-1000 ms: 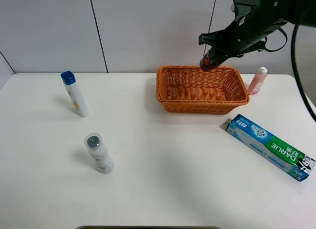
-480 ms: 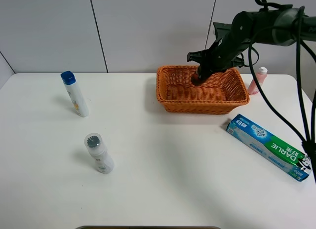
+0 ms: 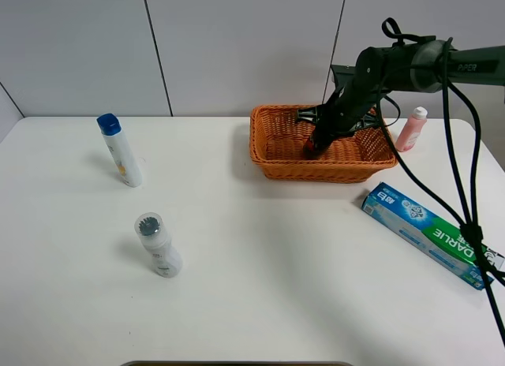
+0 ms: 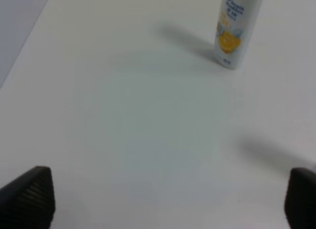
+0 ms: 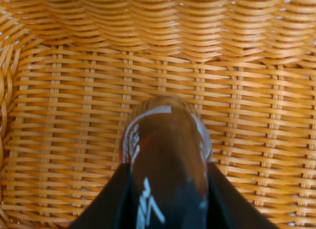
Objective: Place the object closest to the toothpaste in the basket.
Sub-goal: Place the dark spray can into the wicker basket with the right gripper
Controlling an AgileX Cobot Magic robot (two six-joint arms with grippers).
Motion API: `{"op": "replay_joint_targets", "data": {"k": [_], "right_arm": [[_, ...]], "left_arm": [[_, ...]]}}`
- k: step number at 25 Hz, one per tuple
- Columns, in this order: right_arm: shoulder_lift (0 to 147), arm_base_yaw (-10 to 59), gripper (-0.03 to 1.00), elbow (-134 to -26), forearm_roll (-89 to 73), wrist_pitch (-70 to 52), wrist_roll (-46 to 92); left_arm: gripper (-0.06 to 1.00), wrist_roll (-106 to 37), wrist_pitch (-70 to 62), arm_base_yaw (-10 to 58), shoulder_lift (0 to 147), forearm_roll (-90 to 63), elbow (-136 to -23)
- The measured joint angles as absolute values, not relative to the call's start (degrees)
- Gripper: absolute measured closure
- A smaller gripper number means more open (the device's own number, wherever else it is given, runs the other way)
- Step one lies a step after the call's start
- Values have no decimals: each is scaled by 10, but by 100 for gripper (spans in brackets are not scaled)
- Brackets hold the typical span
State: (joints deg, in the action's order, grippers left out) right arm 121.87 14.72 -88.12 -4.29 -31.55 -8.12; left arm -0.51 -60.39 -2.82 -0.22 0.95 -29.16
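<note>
The green and blue toothpaste box [image 3: 430, 233] lies on the table at the right. My right gripper [image 3: 322, 134] is lowered inside the orange wicker basket [image 3: 316, 173] and is shut on a dark brown bottle [image 3: 312, 148]. In the right wrist view the gripper [image 5: 168, 204] holds the dark bottle [image 5: 165, 135] just over the woven basket floor [image 5: 64, 140]; whether it touches the floor I cannot tell. My left gripper [image 4: 163, 199] is open and empty over the bare table; it is out of the high view.
A pink bottle [image 3: 411, 129] stands just right of the basket. A white bottle with a blue cap [image 3: 120, 149] stands at the far left and shows in the left wrist view [image 4: 237, 26]. A second white bottle [image 3: 158, 244] stands at the front left.
My right arm has come down and leftward from above the basket's back rim into the basket, carrying the dark bottle. Nothing else has moved.
</note>
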Motion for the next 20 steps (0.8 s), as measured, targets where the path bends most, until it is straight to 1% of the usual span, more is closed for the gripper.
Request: {"op": "replay_joint_targets", "data": {"k": [20], "right_arm": [[1225, 150, 64, -884, -46, -305, -81]], "left_arm": [[0, -5, -604, -28, -2, 10, -292]]}}
